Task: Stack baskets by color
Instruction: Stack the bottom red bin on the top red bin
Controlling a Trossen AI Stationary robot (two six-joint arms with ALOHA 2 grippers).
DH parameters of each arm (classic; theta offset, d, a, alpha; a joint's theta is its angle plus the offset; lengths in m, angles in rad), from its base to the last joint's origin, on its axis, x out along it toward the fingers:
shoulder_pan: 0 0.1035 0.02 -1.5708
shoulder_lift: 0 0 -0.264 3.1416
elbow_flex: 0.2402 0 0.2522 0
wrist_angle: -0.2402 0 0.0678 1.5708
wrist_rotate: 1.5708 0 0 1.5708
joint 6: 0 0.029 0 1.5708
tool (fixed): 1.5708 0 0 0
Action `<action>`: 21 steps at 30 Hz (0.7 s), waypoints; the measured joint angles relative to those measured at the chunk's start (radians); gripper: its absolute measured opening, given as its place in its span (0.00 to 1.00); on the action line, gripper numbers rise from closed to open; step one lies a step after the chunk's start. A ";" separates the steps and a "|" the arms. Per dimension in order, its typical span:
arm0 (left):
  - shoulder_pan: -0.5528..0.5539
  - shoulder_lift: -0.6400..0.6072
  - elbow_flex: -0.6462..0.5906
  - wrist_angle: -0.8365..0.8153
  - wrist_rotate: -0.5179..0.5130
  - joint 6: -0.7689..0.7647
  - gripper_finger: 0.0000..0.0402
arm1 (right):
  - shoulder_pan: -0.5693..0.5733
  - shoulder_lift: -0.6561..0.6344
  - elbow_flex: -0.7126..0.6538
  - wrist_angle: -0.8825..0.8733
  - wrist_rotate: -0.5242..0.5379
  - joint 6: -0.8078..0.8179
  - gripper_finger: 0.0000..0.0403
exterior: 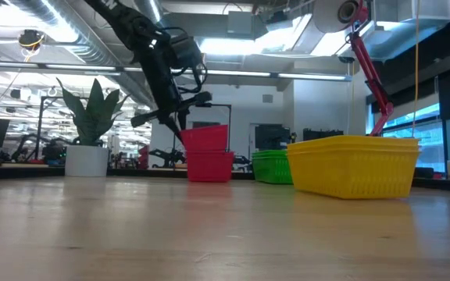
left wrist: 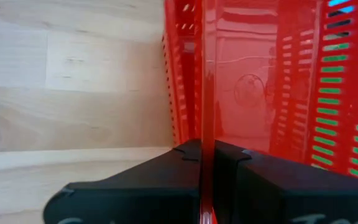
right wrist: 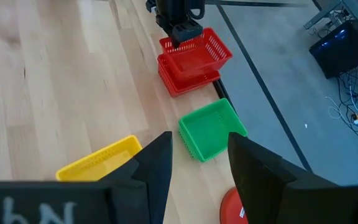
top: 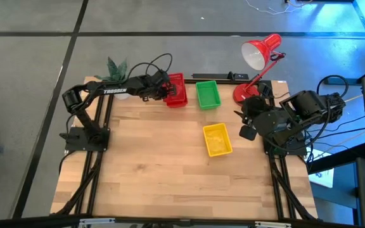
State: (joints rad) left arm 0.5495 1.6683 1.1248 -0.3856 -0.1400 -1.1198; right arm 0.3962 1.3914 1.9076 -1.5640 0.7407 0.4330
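Two red baskets stand at the table's far edge: an upper one (right wrist: 194, 53) sits in a lower one (right wrist: 185, 78). My left gripper (top: 165, 92) is shut on the upper one, seen from the side in the low view (exterior: 182, 129). A green basket (top: 208, 94) rests on its base just right of the red ones. A yellow basket (top: 217, 139) lies on its base nearer the table's middle. My right gripper (right wrist: 199, 149) hangs open above the table's right side, with nothing between its fingers. My left gripper pinches the upper red basket's left end wall at its rim (left wrist: 207, 134), one finger inside the basket and one outside. The fingers slant down from the table's left. The basket is slightly askew, its lower part inside the red basket beneath (exterior: 209, 166).
A red desk lamp (top: 260, 53) stands at the far right corner, its base (top: 242, 94) right of the green basket. A potted plant (top: 116, 68) stands at the far left. Bare wood (top: 157, 164) stretches across the near half of the table.
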 joint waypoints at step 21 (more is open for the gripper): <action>0.011 0.000 0.000 0.005 0.049 -0.015 0.03 | 0.000 0.000 0.000 -0.007 0.000 -0.022 0.39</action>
State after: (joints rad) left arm 0.5607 1.6680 1.1248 -0.3805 -0.0907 -1.1344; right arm 0.3962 1.3914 1.9076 -1.5711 0.7409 0.4105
